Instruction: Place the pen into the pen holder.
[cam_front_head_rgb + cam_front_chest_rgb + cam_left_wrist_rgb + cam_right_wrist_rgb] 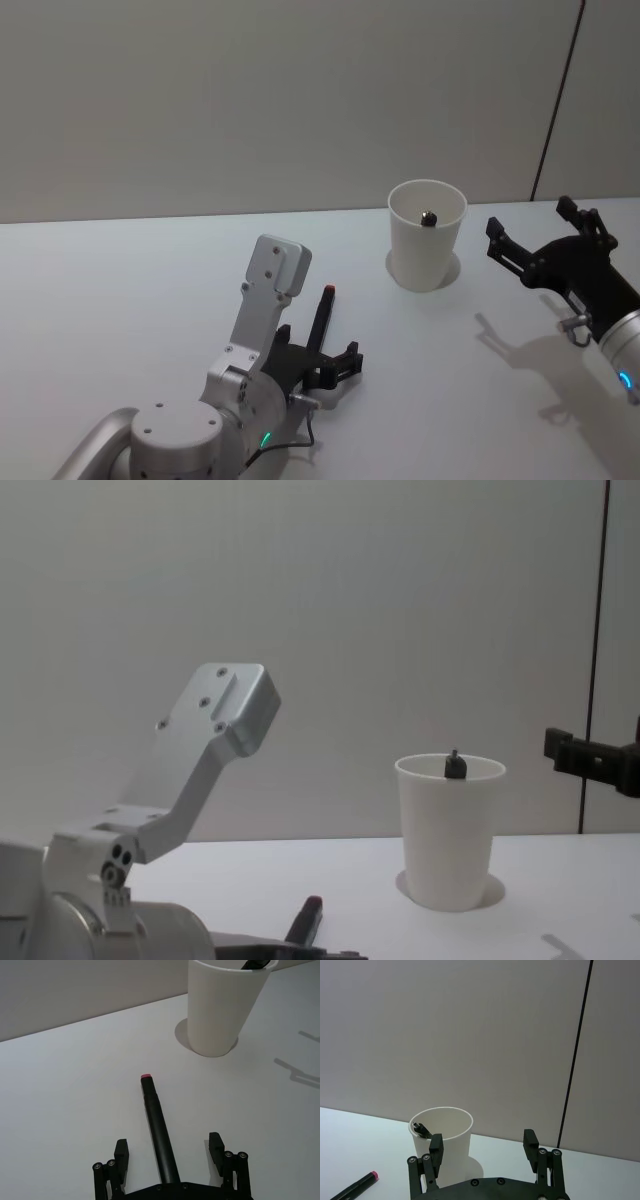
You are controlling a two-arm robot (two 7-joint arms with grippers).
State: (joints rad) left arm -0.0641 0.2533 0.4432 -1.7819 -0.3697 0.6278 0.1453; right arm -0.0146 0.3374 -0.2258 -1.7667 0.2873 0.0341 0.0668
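Left tool (168,1144) low over the table (120,290), near and left of centre: jaws spread wide, gripping nothing. Straddles the pen (157,1130), dark barrel running up the gap between the two fingers, touching neither so far as can be told from the left wrist view. Pen flat on the table, red end pointing far and slightly right.

Judged step: the grasp, lined up but not closed. Calls next for closing squarely on the barrel, lifting clear, carrying far and right, then tipping the pen toward upright before letting go above the rim. Worth minding: a thin round barrel, likely to roll or swivel if pinched off-centre.

Farther out, far and right of the red end and apart from it, the pen holder (425,250), upright on the table, with another dark pen (428,217) already inside, tip showing about level with the rim. Beyond that, the right tool (531,217), just right of the pen holder and raised off the table, jaws likewise open, empty, seemingly idle.
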